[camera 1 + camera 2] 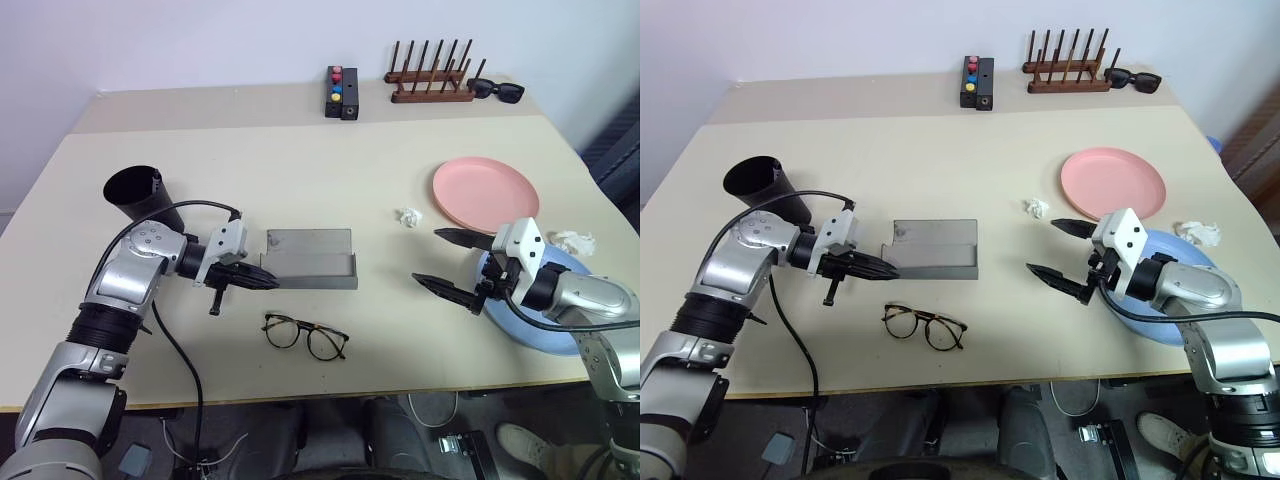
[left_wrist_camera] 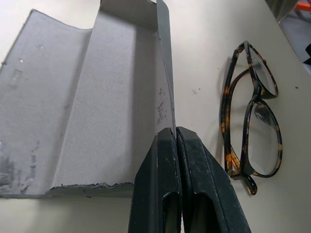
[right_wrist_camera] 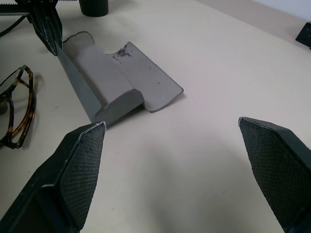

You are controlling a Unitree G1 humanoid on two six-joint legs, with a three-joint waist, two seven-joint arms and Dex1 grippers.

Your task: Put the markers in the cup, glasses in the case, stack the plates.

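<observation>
Basically the glasses (image 1: 306, 336) lay flat on the desk (image 1: 330, 170) just in front of the open case (image 1: 310, 257); thin, light, fragile-looking frame, probably best pinched at the bridge, not the lenses. Left pincer (image 1: 262, 280) was pressed together at the case's front wall, right pincer (image 1: 448, 262) spread wide, holding nothing.

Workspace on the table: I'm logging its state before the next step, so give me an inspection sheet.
Surface: beige table.
Job's things: grey case open; glasses on the table in front of it; black cup; pink plate; blue plate under the right arm.
Clutter: crumpled paper bits, button box, wooden rack, sunglasses.
Grippers: left gripper shut at the case's edge; right gripper open, empty.
Cables: black cable along the left arm.
Surroundings: white wall.
</observation>
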